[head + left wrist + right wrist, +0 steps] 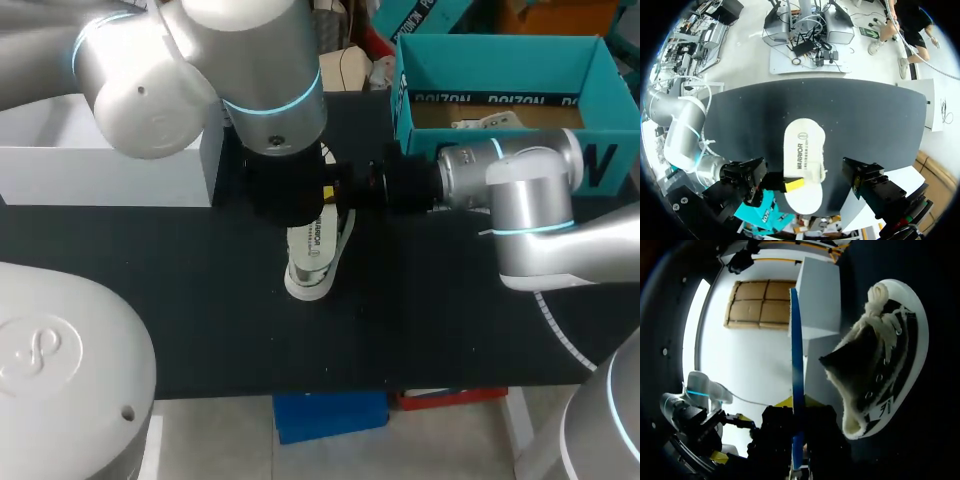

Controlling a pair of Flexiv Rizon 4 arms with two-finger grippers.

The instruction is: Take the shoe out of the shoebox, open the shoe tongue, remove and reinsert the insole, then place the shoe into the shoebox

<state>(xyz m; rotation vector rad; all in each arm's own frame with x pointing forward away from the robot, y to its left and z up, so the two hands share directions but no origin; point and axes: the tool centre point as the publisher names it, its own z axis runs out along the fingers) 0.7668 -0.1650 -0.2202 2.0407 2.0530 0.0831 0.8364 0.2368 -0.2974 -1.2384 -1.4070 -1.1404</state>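
Nearest us on the black table (200,310) sits the shoe (306,286), out of its box. Its long axis runs from our edge toward the far side, and its toe, as far as we can make out, points away from us. The white insole (317,240) lies over it along the same line and covers most of it; only the sole's rim and a strip of fleecy lining show past it.

At the insole's far end our right gripper (797,402) is pinched on it, one yellow tip on each face. The right wrist view shows the insole edge-on as a thin blue line.

Our left arm (265,95) hangs right above, and the left gripper stands wide open.

Farther off, the teal shoebox (500,50) sits open at the far right — its front wall partly behind our right arm (520,190) — and a white box (100,175) sits at the far left.
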